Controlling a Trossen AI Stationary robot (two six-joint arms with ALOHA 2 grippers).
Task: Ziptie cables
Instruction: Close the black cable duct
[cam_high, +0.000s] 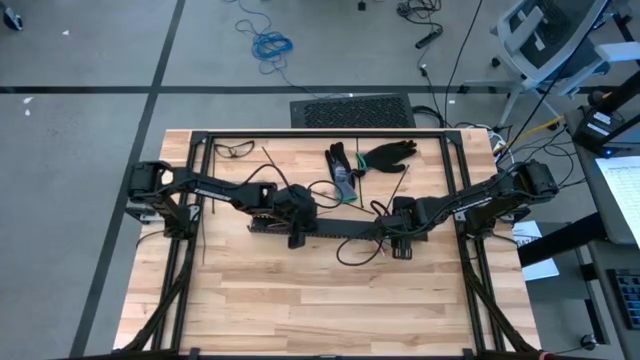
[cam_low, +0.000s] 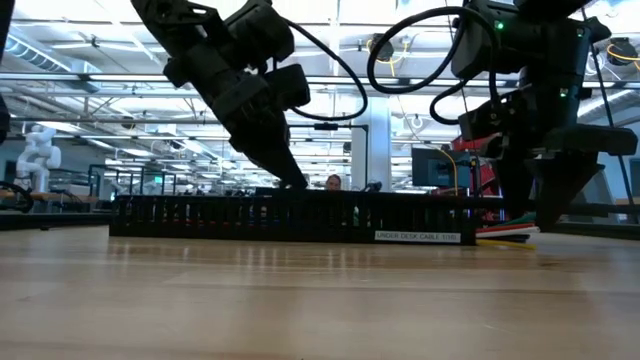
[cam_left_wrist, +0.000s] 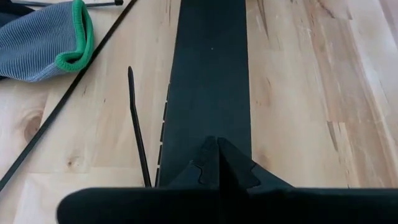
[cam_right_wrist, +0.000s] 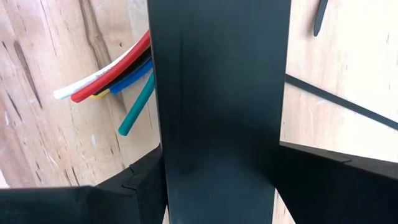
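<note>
Left gripper (cam_left_wrist: 219, 149) over smooth black rail (cam_left_wrist: 208, 68)

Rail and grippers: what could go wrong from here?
1. The left gripper is shut over the rail while a ziptie lies beside it, apparently ungripped; it may come up empty.
2. The right gripper straddles the rail where the cables stick out loose; any shift could drag them.

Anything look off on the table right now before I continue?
The cables poke out from under one end of the black rail, which the right gripper straddles. The left gripper is shut above the rail, holding nothing visible.
</note>
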